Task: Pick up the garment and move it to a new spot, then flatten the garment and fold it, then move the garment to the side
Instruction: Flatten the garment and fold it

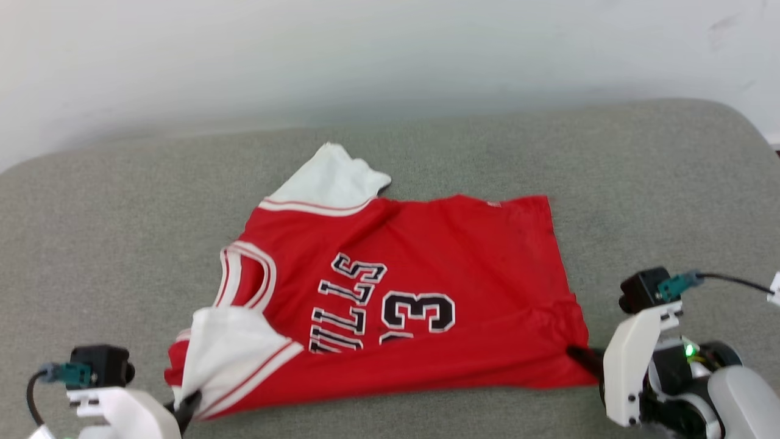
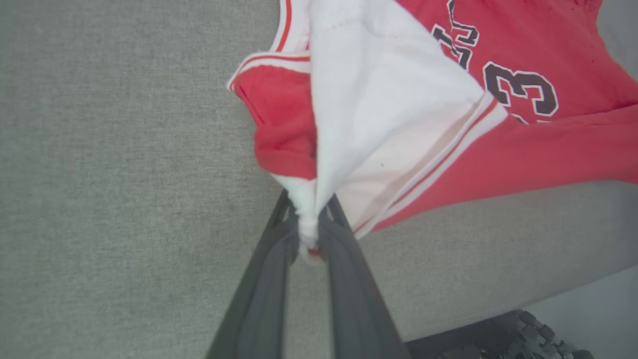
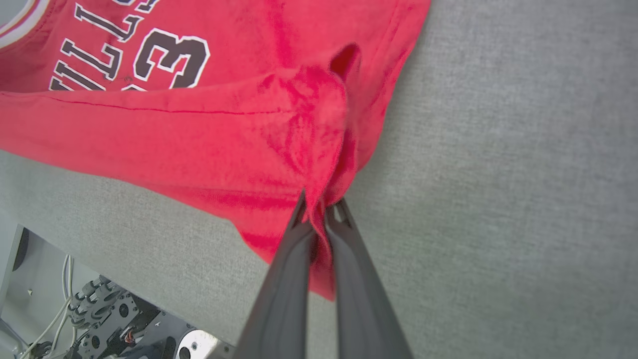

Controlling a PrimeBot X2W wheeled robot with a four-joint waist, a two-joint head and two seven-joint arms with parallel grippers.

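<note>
Head view: garment point(image 1: 426, 274) front-up at mid counter point(image 1: 91, 213), collar toward robot's left, hem toward right. Near edge raised and rolled over lower part of print. At back, far white sleeve point(image 1: 332, 180) flat on grey cover.

Left wrist view: left gripper point(image 2: 309, 217) closed narrow on bunched tip of near white sleeve point(image 2: 389, 109). Cloth drawn into a cone toward the pinch.

Right wrist view: right gripper point(image 3: 321, 209) closed tight on near hem corner, red knit gathered in folds btwn its fingers.

Handling (judged): light, soft jersey knit, no stiffness. Sags btwn the two holds, drapes & wrinkles wherever unsupported. Not fragile, but prob. a little stretchy, so likely to distort under a hard pull. Low slip on fabric-covered counter, so dragging apt to bunch the lower layer. Better lifted clear than slid. Thin pinch at sleeve tip prob. the weaker hold, may creep out under load.

Where to take hold (judged): seamed edges & corners, i.e. hem corners, shoulder seams, cuffs w/ striped trim. Thicker there, less prone to slip. Both layers to be caught together, else front peels from back. Holds at opposite ends of near edge suit lifting & carrying w/ even tension. For flattening, approx. equal height both sides, taut w/o twist.
</note>
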